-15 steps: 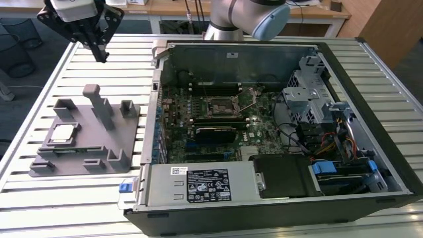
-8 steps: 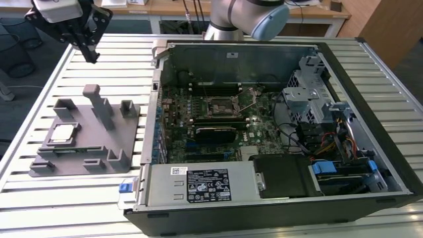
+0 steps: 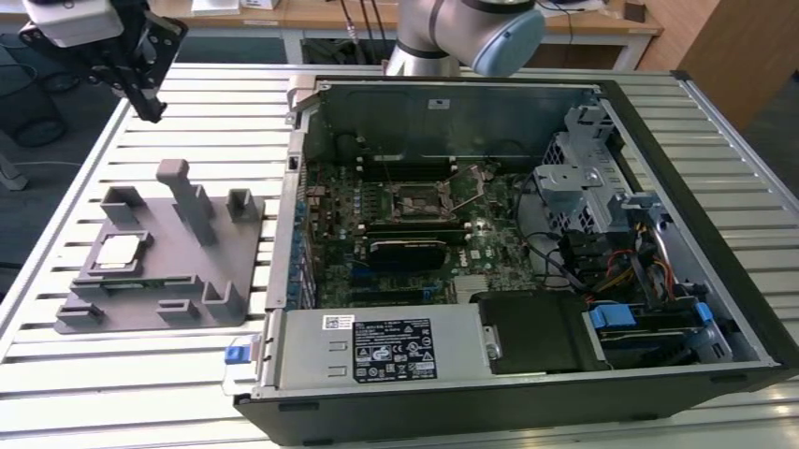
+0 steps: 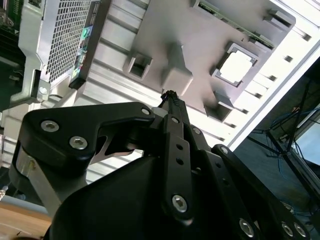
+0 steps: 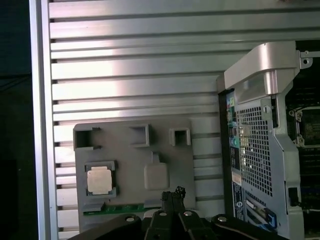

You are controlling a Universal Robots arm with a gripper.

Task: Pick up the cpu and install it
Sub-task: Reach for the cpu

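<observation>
Cpu (image 3: pixel 122 251) sat untouched, and from where I stood the scene ran like this. The slatted metal worktop (image 3: pixel 150 374) carried everything. An open computer case (image 3: pixel 437 117) took up most of it, with the bare motherboard socket (image 3: pixel 418 198) near the middle. At nine o'clock from the case in the exterior view lay the grey fixture tray (image 3: pixel 125 318), just beside it. The gripper (image 3: pixel 152 112) hung in the air at about twelve o'clock from the tray, its fingers closed together on nothing. The silvery chip lay flat in a square pocket on the tray's nine o'clock side, well apart from the gripper, and showed in both wrist views.
</observation>
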